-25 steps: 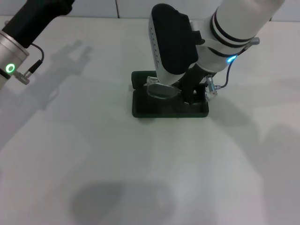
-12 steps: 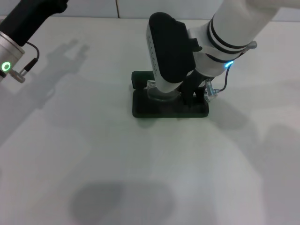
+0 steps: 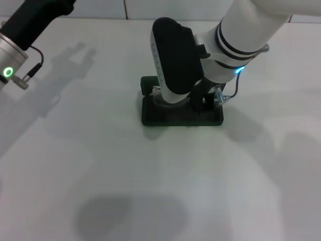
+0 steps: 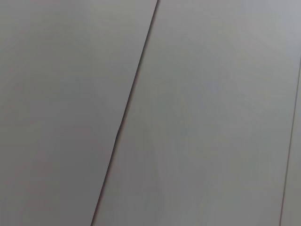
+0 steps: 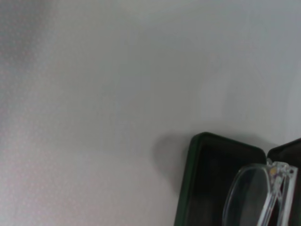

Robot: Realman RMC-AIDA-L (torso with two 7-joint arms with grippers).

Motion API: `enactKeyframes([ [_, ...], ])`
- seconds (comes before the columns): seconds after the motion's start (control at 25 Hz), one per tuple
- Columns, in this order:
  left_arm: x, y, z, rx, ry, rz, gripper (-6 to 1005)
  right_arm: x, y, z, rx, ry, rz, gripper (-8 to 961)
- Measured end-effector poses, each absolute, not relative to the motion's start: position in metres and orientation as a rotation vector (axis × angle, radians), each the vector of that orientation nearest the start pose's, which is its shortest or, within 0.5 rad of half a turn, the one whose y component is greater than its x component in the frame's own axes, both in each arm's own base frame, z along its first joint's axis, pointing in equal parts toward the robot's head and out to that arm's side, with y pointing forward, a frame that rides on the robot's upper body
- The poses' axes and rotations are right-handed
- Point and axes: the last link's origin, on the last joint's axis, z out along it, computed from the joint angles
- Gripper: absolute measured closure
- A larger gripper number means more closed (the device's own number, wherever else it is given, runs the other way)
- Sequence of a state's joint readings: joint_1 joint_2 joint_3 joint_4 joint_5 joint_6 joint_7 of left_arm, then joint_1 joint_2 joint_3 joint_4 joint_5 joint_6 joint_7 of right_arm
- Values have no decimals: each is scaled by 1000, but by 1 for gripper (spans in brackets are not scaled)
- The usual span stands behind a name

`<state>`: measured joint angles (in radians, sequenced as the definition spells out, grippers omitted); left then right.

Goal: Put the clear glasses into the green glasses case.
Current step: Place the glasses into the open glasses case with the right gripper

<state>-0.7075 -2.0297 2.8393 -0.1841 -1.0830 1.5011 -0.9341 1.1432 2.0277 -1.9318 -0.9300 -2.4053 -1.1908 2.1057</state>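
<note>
1. Head view: the right arm is reaching down over the middle of the white table (image 3: 100, 165), and its bulky black-and-white wrist housing is covering most of what lies below. The right gripper (image 3: 198, 100) is sitting low inside the open green glasses case (image 3: 180, 118), which is lying flat on the table with its lid hinged back toward the far side. The clear glasses (image 3: 163, 98) are showing only as a pale lens edge and a clear hinge just under the wrist, over the case's inner tray. The dark fingers are standing right at the glasses, clamped on them.

2. Head view, far left: the left arm is hanging raised at the table's upper left edge, well apart from the case; its gripper is lying out of frame.

3. Left wrist view: only plain grey panels with a dark seam are showing.

4. Right wrist view: the case (image 5: 207, 183) is lying open with its dark lining facing up, and one clear lens of the glasses (image 5: 249, 197) is resting over that lining, near the hinge line. No fingers are showing here.
</note>
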Motion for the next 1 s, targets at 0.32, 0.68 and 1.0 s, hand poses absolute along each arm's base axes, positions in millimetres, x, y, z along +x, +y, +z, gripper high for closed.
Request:
enactKeyframes([
  [0.32,-250,383,36,-1918,-560,-1279,427,56,393,-103,-2772,-564,-831,836],
  [0.68,-250,383,35,-1921,-560,-1280,426,55,390,-106,-2767,-551,-860,827],
  [1.0,-249,383,34,-1926,-559,-1283,424,52,388,-105,-2775,-548,-857,804],
])
